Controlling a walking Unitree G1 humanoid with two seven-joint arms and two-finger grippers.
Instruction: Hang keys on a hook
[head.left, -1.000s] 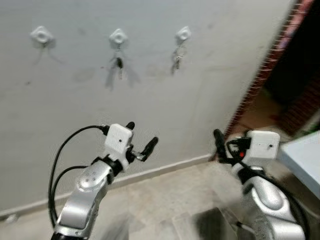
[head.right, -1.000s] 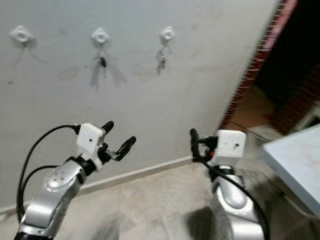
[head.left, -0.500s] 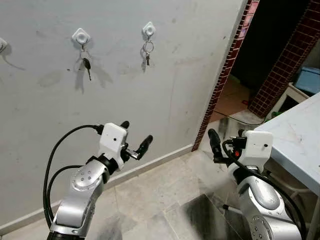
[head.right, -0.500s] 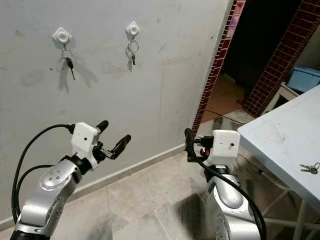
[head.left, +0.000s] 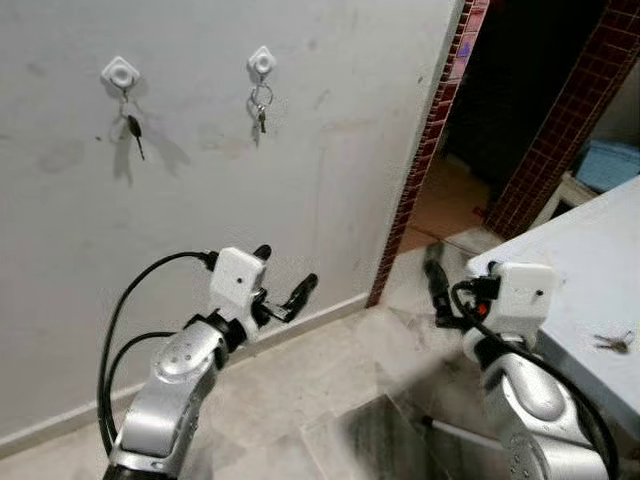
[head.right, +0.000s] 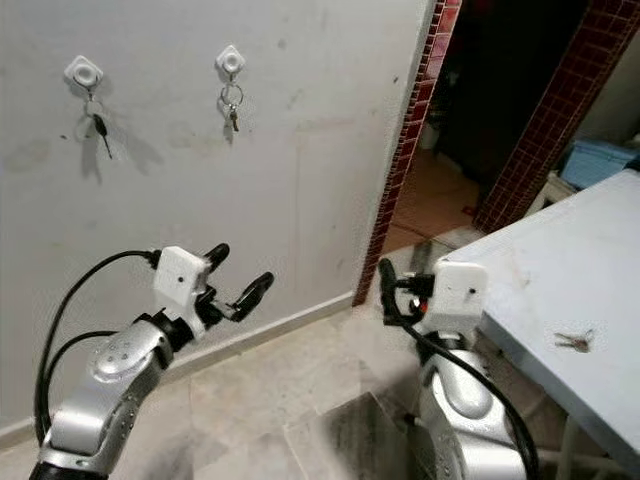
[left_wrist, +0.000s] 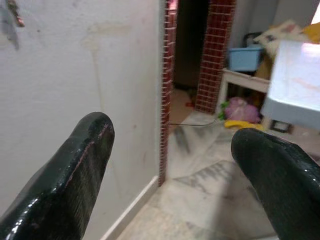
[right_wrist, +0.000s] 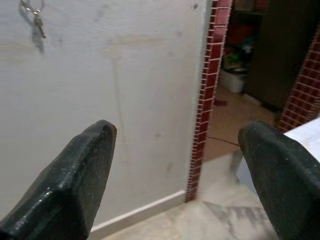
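On wall (head.left: 330, 150), two hooks (head.left: 120, 72), two keys (head.left: 259, 110)

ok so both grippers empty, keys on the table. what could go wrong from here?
1. The keys lie flat and small on the table; the right gripper, with long fingers, may slip off them.
2. Both hooks in view already hold keys, so adding more may knock those off.
3. The head views look blurred, so aim may suffer.

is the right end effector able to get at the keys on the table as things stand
Probably yes: the keys lie in the open on the table just right of the right end effector, which is open and holding nothing, though it points away toward the wall.
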